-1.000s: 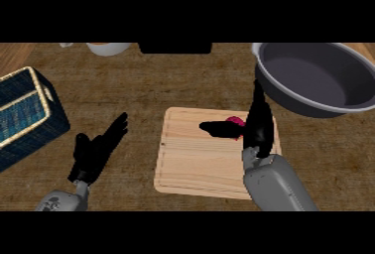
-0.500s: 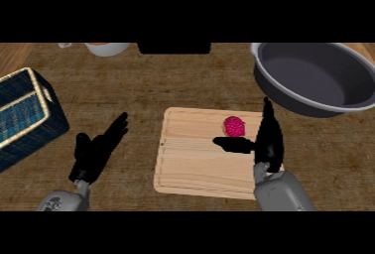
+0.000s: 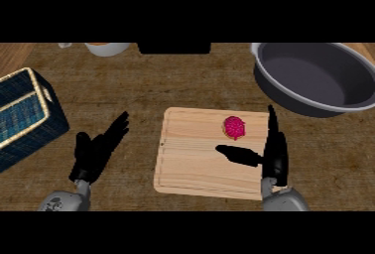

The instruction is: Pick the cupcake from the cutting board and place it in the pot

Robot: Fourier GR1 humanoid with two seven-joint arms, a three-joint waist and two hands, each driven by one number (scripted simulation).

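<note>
Brown wooden counter (image 3: 147,94): we approach the pink cupcake (image 3: 233,127) at the pale wooden cutting board's (image 3: 194,166) far right; our right hand (image 3: 275,158), fingers apart, must next close round it.

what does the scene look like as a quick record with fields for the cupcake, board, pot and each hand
cutting board: light wood, middle of the counter
cupcake: pink, on the board's upper right part, not held
pot: dark grey, upper right, beyond the board, nothing seen inside
right hand: open, at the board's right edge, thumb out below the cupcake, not touching it
left hand: open, resting left of the board
basket: blue plaid, far left
task state: cupcake not yet picked up
</note>
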